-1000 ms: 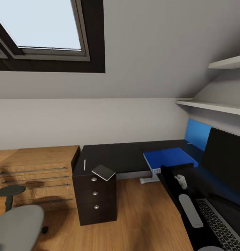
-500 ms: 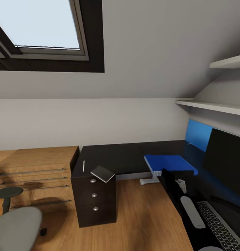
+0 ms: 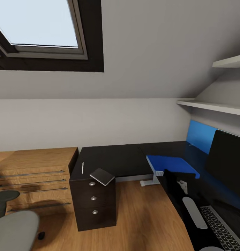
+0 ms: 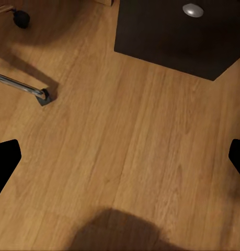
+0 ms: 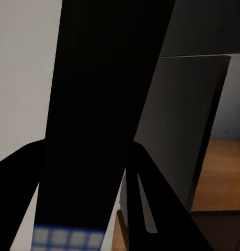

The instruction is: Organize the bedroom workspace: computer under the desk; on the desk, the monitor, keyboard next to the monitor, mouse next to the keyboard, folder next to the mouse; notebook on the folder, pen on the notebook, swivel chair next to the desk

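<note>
Black and shiny is the desk (image 3: 120, 158), and it bends like a letter L. One blue panel (image 3: 201, 135) stands at its back.

My left fingers (image 4: 3, 159) are two dark tips, spread wide apart with nothing between them. Below them is the wood floor (image 4: 130, 146). Past them I see a corner of the dark drawer unit (image 4: 167, 31) with one round knob (image 4: 192, 9). Off to one side are two legs and two black wheels (image 4: 20, 19) of the swivel chair (image 3: 15, 230).

My right fingers (image 5: 15, 188) have a big flat dark shape between them. They are holding it.

From my head I see my right arm (image 3: 194, 212) over the surface. One blue folder (image 3: 170, 163) is held at the dark end of that arm. One monitor (image 3: 228, 164) stands on the surface beside the arm. One keyboard (image 3: 221, 228) lies close to it.

Well away from my right fingers, on top of the drawer unit, lie one grey notebook (image 3: 102, 176) and one white pen (image 3: 82, 167). They are near each other but not touching. The notebook pokes out a bit over the front edge. The unit has three drawers, each with one knob.

One low wood cabinet (image 3: 32, 170) stands beside the drawers. Two shelves (image 3: 217, 106) and one window (image 3: 39, 24) are up high.
</note>
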`<state>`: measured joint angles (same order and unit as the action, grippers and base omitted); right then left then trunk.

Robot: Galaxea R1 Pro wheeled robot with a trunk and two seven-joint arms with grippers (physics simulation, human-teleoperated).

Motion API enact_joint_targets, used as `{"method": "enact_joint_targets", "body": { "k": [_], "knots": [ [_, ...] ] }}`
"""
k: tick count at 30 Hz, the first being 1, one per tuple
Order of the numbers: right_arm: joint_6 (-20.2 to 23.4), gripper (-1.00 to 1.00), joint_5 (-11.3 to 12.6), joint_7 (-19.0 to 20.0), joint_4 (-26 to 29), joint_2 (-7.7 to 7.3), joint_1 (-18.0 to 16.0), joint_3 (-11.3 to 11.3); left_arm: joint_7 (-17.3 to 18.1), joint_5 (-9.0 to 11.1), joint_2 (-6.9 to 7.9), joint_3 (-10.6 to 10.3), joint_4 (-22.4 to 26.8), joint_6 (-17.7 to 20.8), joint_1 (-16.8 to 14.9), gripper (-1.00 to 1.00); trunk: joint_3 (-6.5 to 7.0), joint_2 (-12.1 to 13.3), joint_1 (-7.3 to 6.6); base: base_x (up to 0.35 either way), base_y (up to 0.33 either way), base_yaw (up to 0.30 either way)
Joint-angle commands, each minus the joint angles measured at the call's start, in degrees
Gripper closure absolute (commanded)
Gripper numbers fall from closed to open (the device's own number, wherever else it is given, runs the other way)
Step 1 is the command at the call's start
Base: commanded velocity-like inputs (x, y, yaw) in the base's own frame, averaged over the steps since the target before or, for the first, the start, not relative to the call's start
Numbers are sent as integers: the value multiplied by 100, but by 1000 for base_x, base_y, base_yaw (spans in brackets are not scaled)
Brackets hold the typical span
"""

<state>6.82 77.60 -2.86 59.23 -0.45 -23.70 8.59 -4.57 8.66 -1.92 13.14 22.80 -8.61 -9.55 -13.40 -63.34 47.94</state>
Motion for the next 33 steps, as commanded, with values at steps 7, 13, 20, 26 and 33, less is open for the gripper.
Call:
{"method": "enact_joint_targets", "body": {
  "k": [7, 13, 20, 26, 33],
  "knots": [
    [-211, 100, 46, -65, -83, 8, -3, 57, -7, 57, -5, -8, -1, -18, -3, -100, -7, -5, 1, 3, 0, 0],
    [-269, 100, 53, -31, -63, 5, -3, 58, -8, 57, -10, -5, -2, -18, -3, -100, -7, -5, 1, 0, 0, 0],
    [-264, 100, 44, -28, -46, -7, -3, 63, -8, 57, -10, -5, -4, -18, -3, -100, -7, -5, 1, 0, 0, 0],
    [-283, 100, 44, 52, -35, 9, -3, 43, -6, 57, -10, -5, -4, -12, -3, -100, -7, -5, 1, 0, 0, 0],
    [-260, 100, 44, 95, -35, 4, -3, 14, -7, 57, -15, -6, -4, -14, -3, -100, -7, -5, 1, 50, 0, 0]
  ]
}}
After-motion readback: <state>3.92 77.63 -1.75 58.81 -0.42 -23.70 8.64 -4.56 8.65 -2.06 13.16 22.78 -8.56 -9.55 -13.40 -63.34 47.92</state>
